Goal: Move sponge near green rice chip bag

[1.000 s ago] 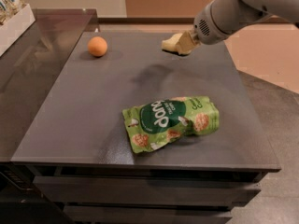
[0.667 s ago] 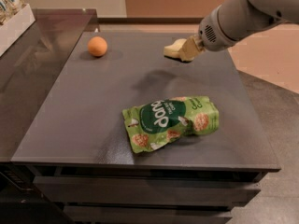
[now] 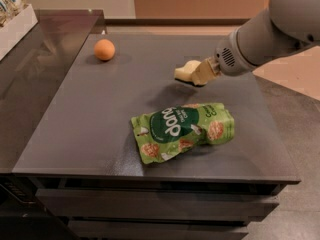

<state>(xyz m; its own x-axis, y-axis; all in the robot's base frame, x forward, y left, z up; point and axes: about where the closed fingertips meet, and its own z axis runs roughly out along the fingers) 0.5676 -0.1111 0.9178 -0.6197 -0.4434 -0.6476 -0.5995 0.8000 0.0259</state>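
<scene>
Dark grey tabletop point(image 3: 85, 124) is filling most of the frame. 1 grey arm point(image 3: 270, 29) is reaching in from the upper right. Its gripper point(image 3: 199, 74) is hanging right of centre in the upper half, with its 2 fingers pinching the pale yellow sponge point(image 3: 184, 70) and holding it clear of the surface, above a soft shadow. A green chip bag point(image 3: 182, 130) is lying flat below centre, near the sponge but apart from it. An orange point(image 3: 104, 49) is sitting at the upper left, well apart from both.
</scene>
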